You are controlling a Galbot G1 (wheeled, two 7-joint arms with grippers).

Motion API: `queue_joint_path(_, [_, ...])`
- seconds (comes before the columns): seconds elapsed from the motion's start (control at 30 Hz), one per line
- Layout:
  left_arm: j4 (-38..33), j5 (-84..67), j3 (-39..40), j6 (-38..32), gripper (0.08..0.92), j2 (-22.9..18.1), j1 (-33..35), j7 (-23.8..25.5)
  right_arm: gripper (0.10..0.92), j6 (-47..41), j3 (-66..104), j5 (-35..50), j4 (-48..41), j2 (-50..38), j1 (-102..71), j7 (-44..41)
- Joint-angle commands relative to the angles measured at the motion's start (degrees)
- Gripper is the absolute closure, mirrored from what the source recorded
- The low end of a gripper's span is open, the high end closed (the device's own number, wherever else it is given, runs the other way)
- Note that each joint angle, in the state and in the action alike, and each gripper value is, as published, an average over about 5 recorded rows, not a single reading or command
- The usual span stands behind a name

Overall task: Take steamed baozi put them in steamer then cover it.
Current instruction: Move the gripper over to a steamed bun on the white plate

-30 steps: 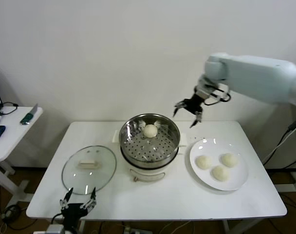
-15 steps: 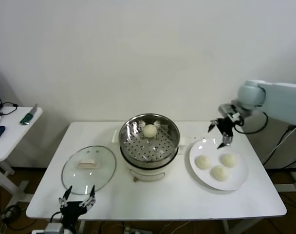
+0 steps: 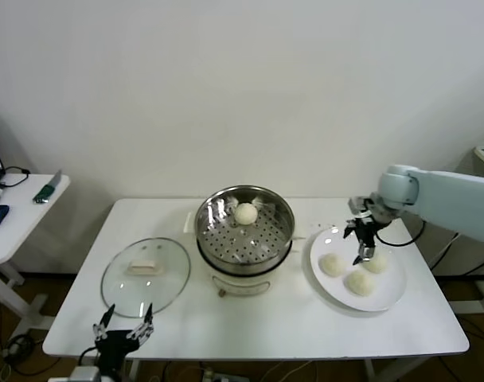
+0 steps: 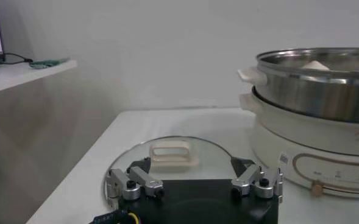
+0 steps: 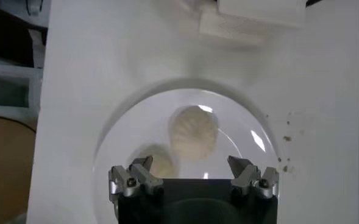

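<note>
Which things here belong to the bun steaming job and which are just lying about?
Belong to the job:
- steamer, one baozi in it
- three baozi on the white plate
- glass lid, on the table
- right tool, open above the plate
- left tool, open at the near table edge

Just lying about:
- side table with its small items

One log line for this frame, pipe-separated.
right tool: open over plate, three buns | steamer: one bun | lid: off | left tool: parked, open

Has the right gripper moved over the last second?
Yes. The right gripper went from behind the steamer rightward and down, and is now open over the plate.
</note>
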Motion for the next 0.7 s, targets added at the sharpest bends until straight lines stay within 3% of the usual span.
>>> queue_joint_path(0.03, [-0.07,-0.02,-0.10,-0.01,0.177,0.04,0.07,-0.02,0.203,-3.04,7.79,-3.36,-6.31,3.59,-10.74,1.27])
queue_joint_path(0.7, [0.15,-0.70,-0.22,0.10,0.177,0.07,-0.02,-0.12,0.204,-3.03,10.33,-7.26,-11.97,8.35,-15.58,1.09])
